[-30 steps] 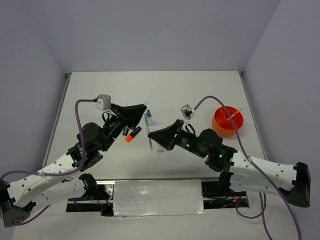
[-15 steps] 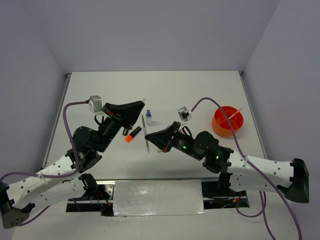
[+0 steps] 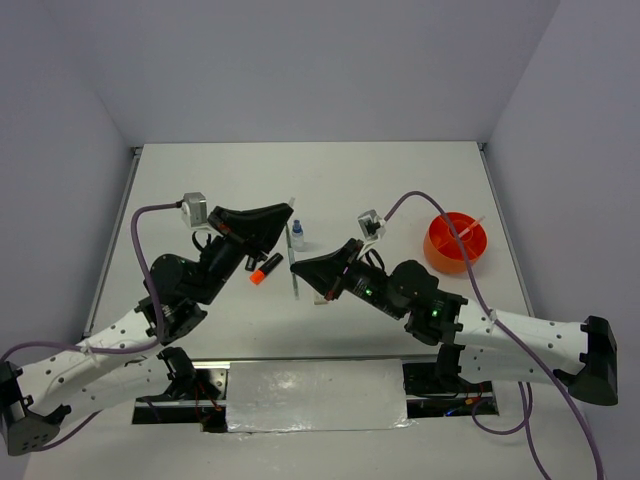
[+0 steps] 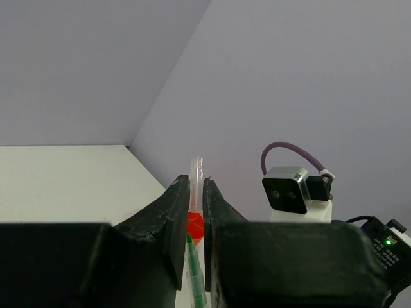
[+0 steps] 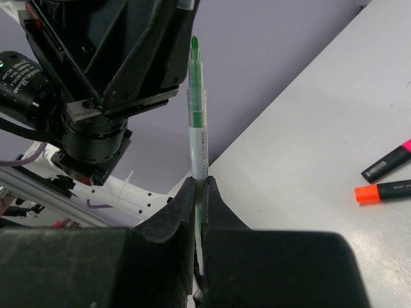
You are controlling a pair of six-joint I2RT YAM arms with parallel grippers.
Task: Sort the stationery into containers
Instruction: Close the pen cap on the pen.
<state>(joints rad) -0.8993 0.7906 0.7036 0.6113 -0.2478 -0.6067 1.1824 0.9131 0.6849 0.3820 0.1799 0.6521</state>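
Observation:
My right gripper [image 5: 200,183] is shut on a clear pen with a green tip [image 5: 198,122] and holds it up off the table. The tip points into my left gripper [image 4: 196,183]. That gripper is shut on a thin clear tube [image 4: 196,168], apparently the pen's cap, and the green tip [image 4: 191,250] sits just below it between the fingers. From above, both grippers [image 3: 286,224] [image 3: 297,268] meet at mid-table. The orange bowl [image 3: 456,242] stands at the right with a pen inside. An orange-capped highlighter [image 3: 265,268] and a pink-capped one [image 5: 387,163] lie on the table.
A small blue-capped bottle [image 3: 297,235] stands just behind the two grippers. A purple cable [image 3: 420,200] loops from the right wrist toward the bowl. White walls close off the back and both sides of the table.
The left wrist has swung slightly left and the right arm has edged left with it. Both grips stay the same.

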